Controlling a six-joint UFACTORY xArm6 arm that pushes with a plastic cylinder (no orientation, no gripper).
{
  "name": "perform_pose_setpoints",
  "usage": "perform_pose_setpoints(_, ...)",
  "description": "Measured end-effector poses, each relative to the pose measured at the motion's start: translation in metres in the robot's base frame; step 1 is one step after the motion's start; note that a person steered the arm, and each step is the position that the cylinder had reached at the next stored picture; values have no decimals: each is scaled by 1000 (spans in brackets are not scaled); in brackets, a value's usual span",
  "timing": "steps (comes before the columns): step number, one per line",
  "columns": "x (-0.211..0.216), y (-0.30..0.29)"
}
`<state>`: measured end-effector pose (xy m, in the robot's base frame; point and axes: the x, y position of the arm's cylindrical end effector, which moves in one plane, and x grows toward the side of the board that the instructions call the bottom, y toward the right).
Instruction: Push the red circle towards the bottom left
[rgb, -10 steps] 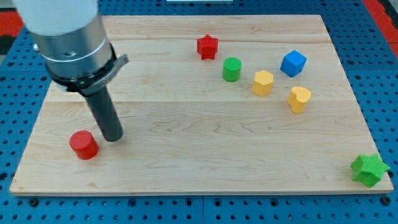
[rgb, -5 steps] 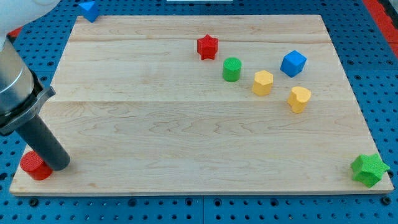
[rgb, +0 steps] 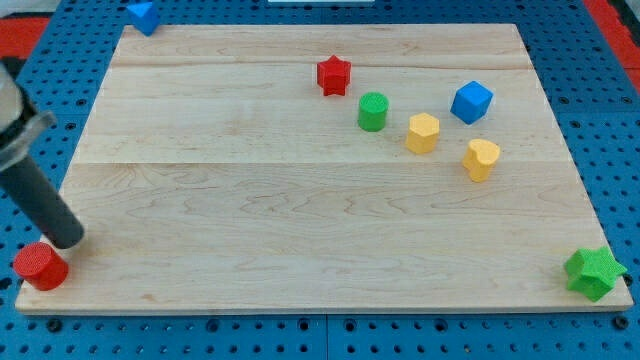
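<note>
Pressing my tip just above-right of the red circle, which overhangs the tabletop's bottom-left corner; no claw here; more push tips it off.

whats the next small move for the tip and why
Probably none, or at most a slight lift away. The red circle already sits at the board's bottom-left corner, partly over the edge, with my tip just at its upper right. Pushing further would likely slide it off the board.
</note>
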<state>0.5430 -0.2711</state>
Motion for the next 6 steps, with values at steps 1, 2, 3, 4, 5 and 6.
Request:
perform_pose_setpoints(1, 0, -32)
perform_pose_setpoints(2, -2, -33)
perform_pose_setpoints(3, -2, -33)
perform_pose_setpoints(4, 4, -33)
perform_pose_setpoints(5, 23, -33)
perform_pose_setpoints(6, 37, -33)
